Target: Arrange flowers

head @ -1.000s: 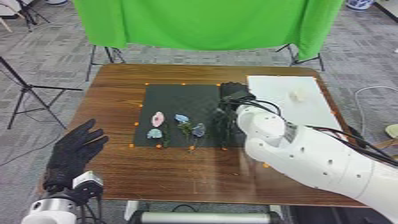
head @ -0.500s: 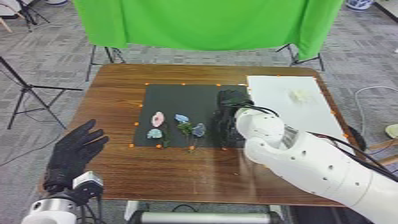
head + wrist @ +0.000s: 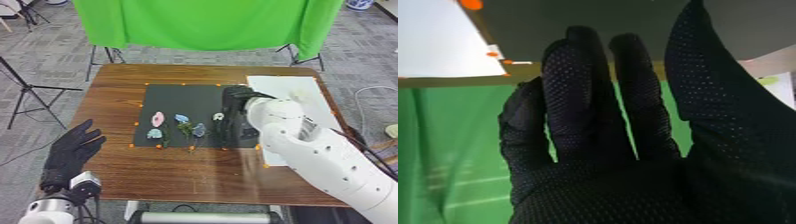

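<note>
In the head view my right hand (image 3: 234,107) is over the right part of the dark mat, its fingers straight and holding nothing. Just left of it lies a white flower (image 3: 218,116), its stem partly hidden. Farther left on the mat are a pink flower (image 3: 158,119), a pale blue flower (image 3: 181,118), a grey-blue flower (image 3: 199,130) and a light teal flower (image 3: 155,133), with green stems. The right wrist view has my right hand (image 3: 598,185) open, thumb apart from the fingers. My left hand (image 3: 71,155) is held open above the table's left edge.
The dark mat (image 3: 182,95) lies on the brown table (image 3: 160,175). To its right is a white sheet (image 3: 275,85) with a pale item (image 3: 300,95) on it, partly beneath my right arm. A green cloth (image 3: 204,25) hangs beyond the far edge.
A white flower has come into sight beside my right hand, which has shifted and turned over the mat's right side. My left hand has kept still.
</note>
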